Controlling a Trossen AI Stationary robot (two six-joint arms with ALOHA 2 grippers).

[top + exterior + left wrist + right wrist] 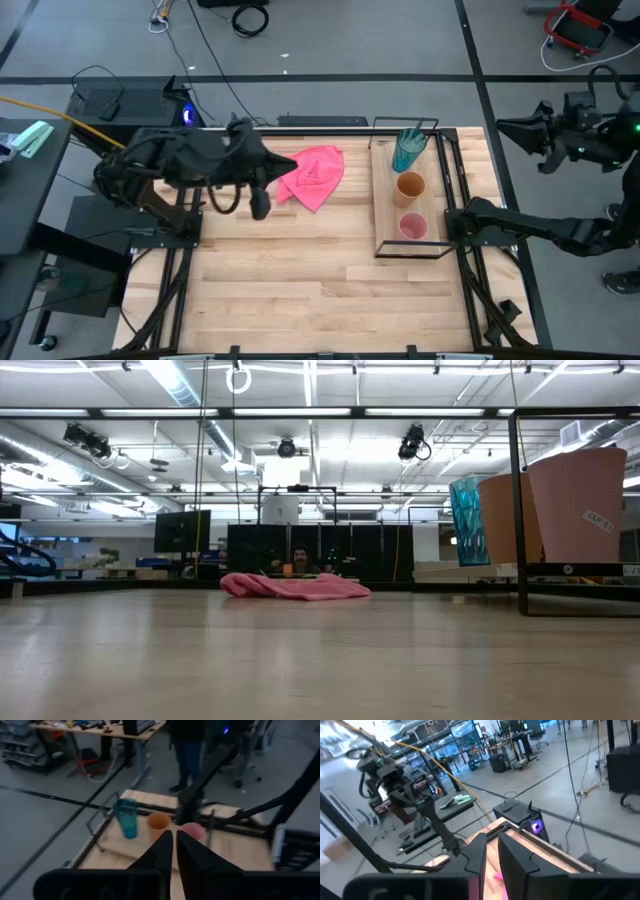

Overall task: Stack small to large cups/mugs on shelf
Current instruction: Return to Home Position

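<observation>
Right gripper point(491, 836): partly open, empty, beside shelf point(385, 215) at worktop's right edge. Left gripper point(174, 832): closed, empty, near left edge. On shelf, in row: pink cup point(413, 227), orange cup point(409, 187), teal cup point(406, 150). Right gripper clear of wire frame.

Low view: the pink cup point(580, 500) partly hides the orange cup point(505, 520) behind it; the orange cup partly hides the teal cup point(465, 520).

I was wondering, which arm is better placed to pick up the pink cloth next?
Left, probably. The left gripper sits right at the edge of the pink cloth, seen from above. The right gripper waits beyond the right side of the table, with the shelf standing between it and the cloth.
</observation>
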